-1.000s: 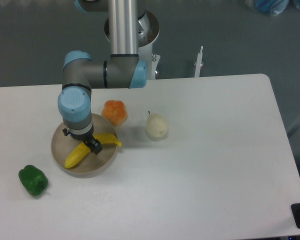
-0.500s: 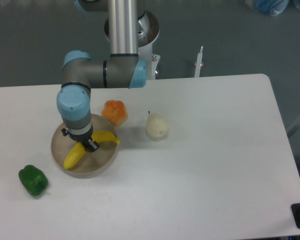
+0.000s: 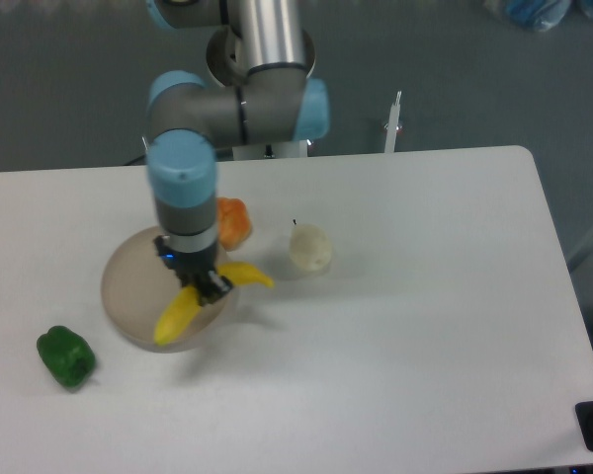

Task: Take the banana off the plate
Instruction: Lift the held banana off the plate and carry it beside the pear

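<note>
Spanning nearly the whole view, the white worktop (image 3: 405,326) is being watched from above; the arm (image 3: 183,188) is reaching down over its left half from the far edge. The plate (image 3: 128,286) is sitting toward the left edge, and its beige floor is showing bare, with nothing seen resting in it.

The gripper (image 3: 200,286) is being held over the plate's right rim, jaws clenched across the middle of the banana (image 3: 203,296). The banana is being carried crosswise, one end pointing toward the near-left corner, the other toward the right edge. It is judged to be clear of the dish, since a shadow is falling on the rim and worktop beneath it; the gap itself cannot be seen from this angle.

The lift is judged to be in hand. It is best done by rising straight and slowly, with the grasp being kept central so that the smooth, curved fruit is not swivelling between the fingers.

Just behind the arm, an orange fruit (image 3: 233,222) is lying beside the plate's far rim. A pale pear (image 3: 309,248) is standing near mid-table. A green pepper (image 3: 66,355) is lying near the left edge, toward the near-left corner.
</note>
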### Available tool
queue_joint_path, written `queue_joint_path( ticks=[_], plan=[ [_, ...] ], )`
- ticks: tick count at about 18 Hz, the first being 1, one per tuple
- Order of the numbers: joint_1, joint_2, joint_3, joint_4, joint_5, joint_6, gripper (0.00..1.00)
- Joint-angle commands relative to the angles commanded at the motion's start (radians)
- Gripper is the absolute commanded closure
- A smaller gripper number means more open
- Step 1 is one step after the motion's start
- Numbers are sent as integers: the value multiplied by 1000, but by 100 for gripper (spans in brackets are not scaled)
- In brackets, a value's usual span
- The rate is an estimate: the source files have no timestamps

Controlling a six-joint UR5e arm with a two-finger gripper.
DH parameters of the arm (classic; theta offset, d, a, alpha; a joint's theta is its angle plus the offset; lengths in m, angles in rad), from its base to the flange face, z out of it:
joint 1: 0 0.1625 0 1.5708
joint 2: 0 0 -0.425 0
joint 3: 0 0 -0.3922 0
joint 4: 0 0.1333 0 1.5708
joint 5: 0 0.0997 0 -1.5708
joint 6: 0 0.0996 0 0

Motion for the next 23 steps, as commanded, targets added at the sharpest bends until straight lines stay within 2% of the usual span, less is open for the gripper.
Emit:
queue_joint_path(
  ticks=[3,5,6,8,11,14,17,23],
  plan=[
    [112,0,14,-2,0,120,87],
    [190,-11,46,-15,0,215,87],
    [216,-26,66,-23,0,245,87],
    [270,-96,158,-46,0,308,87],
    [284,-185,257,-89,12,347,87],
    [286,-244,307,-112,162,364,88],
    [309,-261,315,-104,169,385,88],
    [303,-267,330,-100,141,385,89]
  ],
)
